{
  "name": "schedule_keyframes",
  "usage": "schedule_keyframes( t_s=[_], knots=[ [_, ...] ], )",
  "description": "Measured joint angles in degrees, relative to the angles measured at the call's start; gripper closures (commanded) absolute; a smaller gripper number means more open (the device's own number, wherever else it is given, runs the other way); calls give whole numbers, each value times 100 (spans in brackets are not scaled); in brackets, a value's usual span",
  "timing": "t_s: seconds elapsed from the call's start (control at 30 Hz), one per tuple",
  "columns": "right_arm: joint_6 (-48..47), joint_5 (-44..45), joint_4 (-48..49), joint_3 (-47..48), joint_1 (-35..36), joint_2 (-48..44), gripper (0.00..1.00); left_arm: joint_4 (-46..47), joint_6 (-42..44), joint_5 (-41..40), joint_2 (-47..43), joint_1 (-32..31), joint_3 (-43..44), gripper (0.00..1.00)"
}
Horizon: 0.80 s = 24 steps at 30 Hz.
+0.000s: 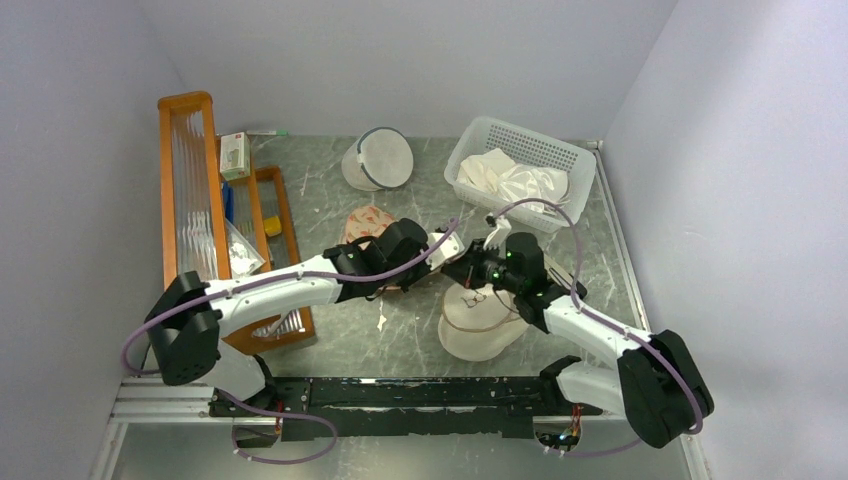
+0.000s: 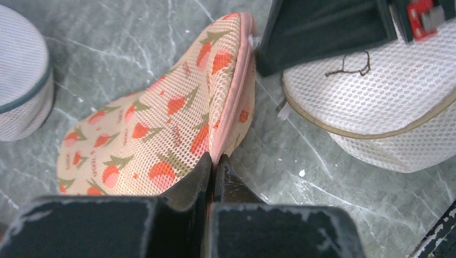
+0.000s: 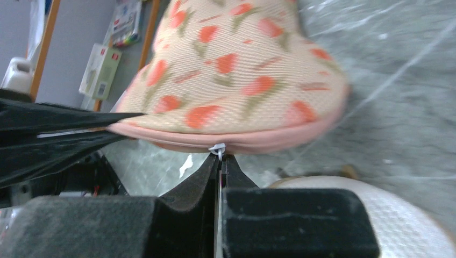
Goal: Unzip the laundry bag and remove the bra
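Two grippers, both pinched shut. At the bottom centre of the right wrist view, the right gripper (image 3: 220, 164) nips the small white zipper pull (image 3: 217, 148), directly above its fingertips on the pink trim (image 3: 269, 141). The trim's long axis runs left-right across the frame. Further left, the left gripper (image 2: 212, 167) clamps the laundry bag (image 2: 156, 129) by its edge. No bra shows; it is probably still inside.

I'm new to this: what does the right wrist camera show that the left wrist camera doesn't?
Only the right wrist view: a small box in the background. Only the left wrist view: a white mesh dome bag and the black icon on the cream pouch. Both: the small white zipper pull at the right fingertips, the peach laundry bag, gripped at its pink edge by the left fingers, and the cream pouch.
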Motion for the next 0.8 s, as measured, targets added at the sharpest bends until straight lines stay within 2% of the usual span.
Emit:
schedule_keyframes(
  t_s=[0.13,0.27,0.53,0.8],
  knots=[
    [-162,-179,-9,-2,-697,170,100,66,2,-181,-251,0,-50,93],
    [-313,-319,2,-2,-1019,516,100,160,0,-374,-385,0,-105,93],
    [-326,-715,669,42,-1080,1351,100,503,-2,-398,-1296,-11,-632,93],
    [-175,-723,2004,94,-883,2271,100,621,-24,-186,-1443,-9,-713,93]
  ],
)
